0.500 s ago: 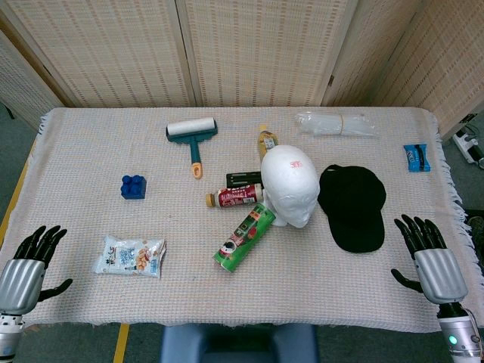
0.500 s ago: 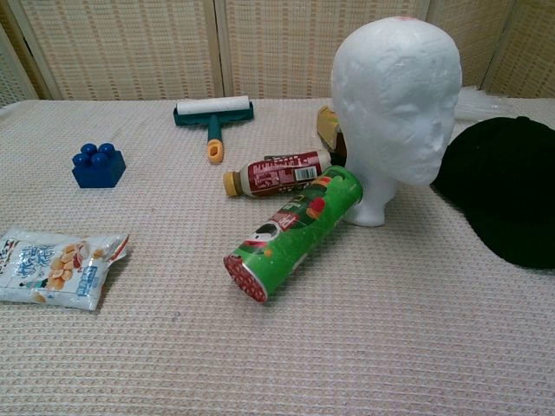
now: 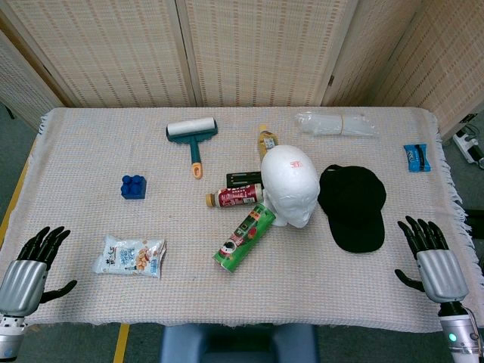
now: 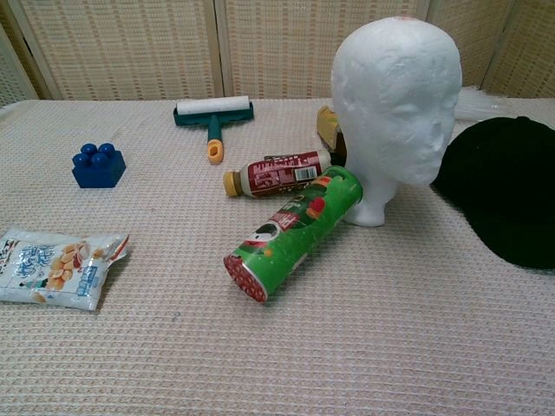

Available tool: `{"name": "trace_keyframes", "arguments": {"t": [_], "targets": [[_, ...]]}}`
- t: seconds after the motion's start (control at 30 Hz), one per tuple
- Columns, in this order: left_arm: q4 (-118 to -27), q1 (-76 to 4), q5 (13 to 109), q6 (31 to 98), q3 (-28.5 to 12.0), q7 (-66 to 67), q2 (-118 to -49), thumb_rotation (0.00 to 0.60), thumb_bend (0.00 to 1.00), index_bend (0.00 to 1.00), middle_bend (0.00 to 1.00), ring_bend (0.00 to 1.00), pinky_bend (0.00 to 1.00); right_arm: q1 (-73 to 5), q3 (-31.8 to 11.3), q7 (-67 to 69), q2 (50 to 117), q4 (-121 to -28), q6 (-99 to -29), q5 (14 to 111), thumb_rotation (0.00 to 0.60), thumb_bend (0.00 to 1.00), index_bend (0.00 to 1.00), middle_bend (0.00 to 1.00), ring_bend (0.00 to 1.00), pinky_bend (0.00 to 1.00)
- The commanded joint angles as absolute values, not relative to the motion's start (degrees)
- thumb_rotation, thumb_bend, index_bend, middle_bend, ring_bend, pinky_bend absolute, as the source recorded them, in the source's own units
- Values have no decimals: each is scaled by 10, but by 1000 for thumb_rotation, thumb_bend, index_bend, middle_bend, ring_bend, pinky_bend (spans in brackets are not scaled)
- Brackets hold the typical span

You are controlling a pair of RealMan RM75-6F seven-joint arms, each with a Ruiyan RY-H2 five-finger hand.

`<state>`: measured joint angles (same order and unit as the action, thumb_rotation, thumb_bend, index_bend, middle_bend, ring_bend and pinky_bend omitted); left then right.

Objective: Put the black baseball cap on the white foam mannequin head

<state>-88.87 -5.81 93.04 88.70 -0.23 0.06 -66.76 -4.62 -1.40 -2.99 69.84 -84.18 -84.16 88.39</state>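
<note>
Head view: we see the bench (image 3: 91,144) under a woven cloth, with the cap (image 3: 352,206) lying flat just right of the foam head (image 3: 290,184), its edge close to the head's base. The head stands upright, bare on top (a small red mark shows at the crown). We note the left robot hand (image 3: 29,265) at the near left corner, fingers spread and holding nothing; the right robot hand (image 3: 431,257) sits at the near right corner, likewise spread and empty, well apart from the cap.

A green can (image 3: 245,237) lies on its side, its far end against the head's base. A red bottle (image 3: 235,197) lies just behind the can, left of the head. We log a snack bag (image 3: 130,256) at near left, a blue block (image 3: 134,186) further back, a lint roller (image 3: 193,136) toward the far side, a clear plastic bag (image 3: 335,124) at far right and a blue packet (image 3: 417,157) near the right edge.

Chest view: neither hand shows; the cap (image 4: 507,186) lies right of the head (image 4: 397,104).
</note>
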Motion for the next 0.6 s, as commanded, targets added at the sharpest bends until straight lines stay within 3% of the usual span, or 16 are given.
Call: {"name": "trace_keyframes", "arguments": {"t": [0.03, 0.17, 0.5, 0.53, 0.6], "targets": [[-894, -59, 924, 880, -2, -8, -664, 600, 77, 142, 125, 49, 179, -33, -22, 12, 779, -717, -888, 895, 600, 125, 232, 20, 0, 0], [-904, -59, 923, 884, -4, -20, -657, 600, 77, 142, 122, 49, 179, -34, -25, 34, 832, -623, -890, 890, 600, 124, 308, 21, 0, 0], [-910, -58, 912, 880, -8, -42, -646, 600, 77, 141, 122, 49, 180, -48, -43, 28, 896, -538, -852, 857, 600, 125, 248, 58, 0, 0], [-911, -58, 911, 881, -9, -45, -644, 600, 77, 141, 122, 49, 180, -54, -50, 20, 906, -529, -847, 851, 600, 125, 246, 74, 3, 12], [-911, -58, 909, 879, -9, -47, -643, 600, 77, 141, 122, 49, 180, -61, -58, 7, 924, -508, -851, 849, 600, 125, 245, 132, 47, 128]]}}
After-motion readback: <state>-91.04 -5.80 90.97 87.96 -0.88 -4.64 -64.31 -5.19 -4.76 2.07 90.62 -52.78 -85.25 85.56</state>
